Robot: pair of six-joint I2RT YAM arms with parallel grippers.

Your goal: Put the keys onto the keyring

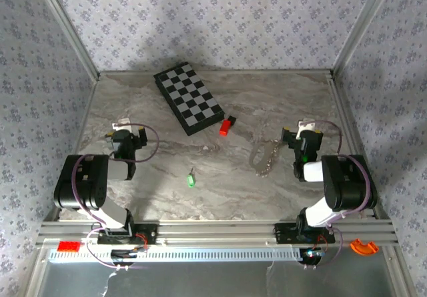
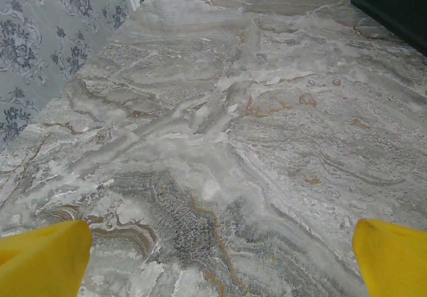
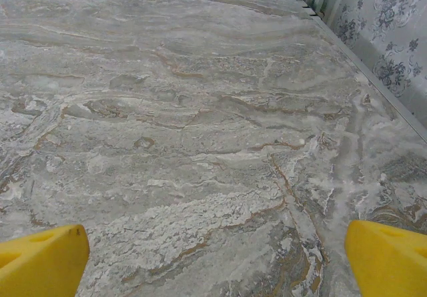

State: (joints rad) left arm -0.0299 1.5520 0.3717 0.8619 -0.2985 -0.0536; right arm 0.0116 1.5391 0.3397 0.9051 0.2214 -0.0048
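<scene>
While both arms sit folded low, elbows by the near edge of the desk (image 1: 280,103), the left pincer (image 1: 130,130) and right pincer (image 1: 302,131) point toward the far edge, each spread wide and holding nothing. The key (image 1: 191,178) lies mid-desk toward the near edge, well apart from the left pincer, on its right. The keyring (image 1: 265,157) lies near the right pincer's left side, not touching it

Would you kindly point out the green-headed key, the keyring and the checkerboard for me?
green-headed key (image 1: 191,180), top external view, on its green head.
keyring (image 1: 264,163), top external view, on its chain links.
checkerboard (image 1: 189,98), top external view, on its centre squares.
</scene>
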